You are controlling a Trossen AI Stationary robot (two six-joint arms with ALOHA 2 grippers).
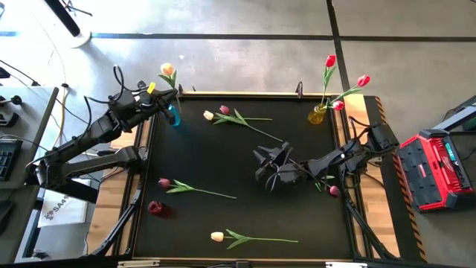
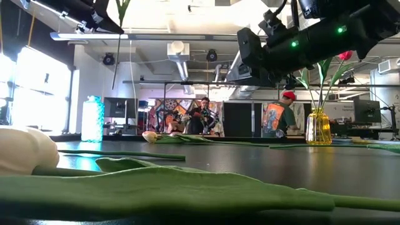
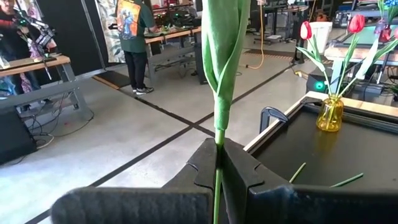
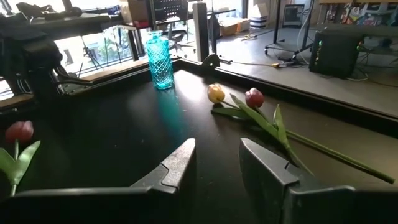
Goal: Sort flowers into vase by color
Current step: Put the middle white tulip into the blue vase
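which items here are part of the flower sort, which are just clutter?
Job:
- cream tulip, stem clamped in left gripper
- teal glass vase
- yellow glass vase holding red tulips
- loose tulips on the mat
- right gripper, open, empty

Clutter:
- red toolbox beside the table

I am watching my left arm reaching in from the desk's left side toward the far left corner, its left end effector [image 3: 219,163] raised, fingers pressing together on a thin green stem. My right arm is stretching in from the right edge toward the middle, its right end effector [image 4: 217,163] hanging above the surface, fingers [image 4: 176,167] standing apart, gripping nothing.
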